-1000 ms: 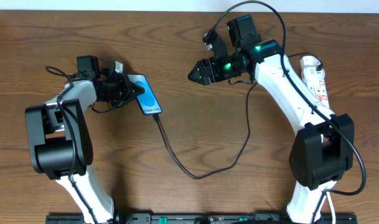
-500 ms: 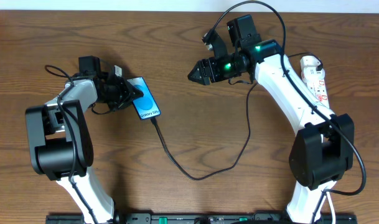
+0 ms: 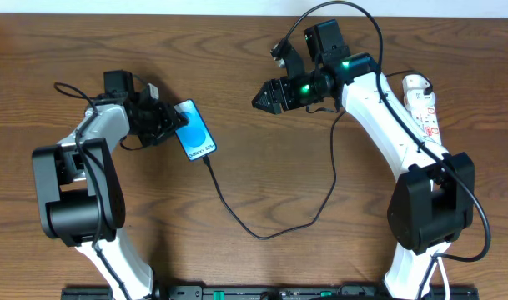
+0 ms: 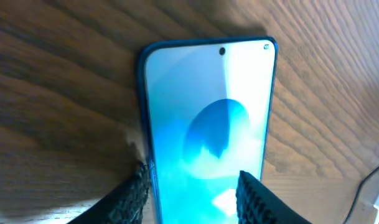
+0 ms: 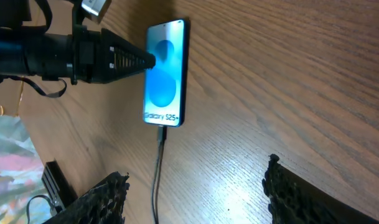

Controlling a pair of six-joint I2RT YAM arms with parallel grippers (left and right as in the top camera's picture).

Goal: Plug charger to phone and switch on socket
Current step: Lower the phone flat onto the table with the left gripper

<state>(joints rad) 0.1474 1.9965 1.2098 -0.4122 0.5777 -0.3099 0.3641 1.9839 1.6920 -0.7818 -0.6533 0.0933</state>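
Note:
The phone [image 3: 193, 130] lies on the wooden table with its light blue screen up; it also shows in the left wrist view [image 4: 208, 124] and the right wrist view [image 5: 166, 74]. The thin black charger cable [image 3: 262, 234] is plugged into the phone's bottom end, also seen in the right wrist view [image 5: 158, 163], and loops right and up behind the right arm. Its white plug adapter is hidden. My left gripper [image 3: 168, 122] is half open at the phone's upper part [image 4: 192, 193]. My right gripper [image 3: 264, 96] is open and empty above the table [image 5: 195, 171]. The white socket strip [image 3: 426, 107] lies at the far right, partly behind the right arm.
Thick black robot cables [image 3: 70, 90] arc above the right arm [image 3: 320, 12] and loop beside the left arm. The table's back edge runs along the top [image 3: 195, 8]. A black rail lies along the front edge [image 3: 262, 292].
My left gripper has drawn back to the left, and the phone has stayed nearly in place. The right arm has not moved.

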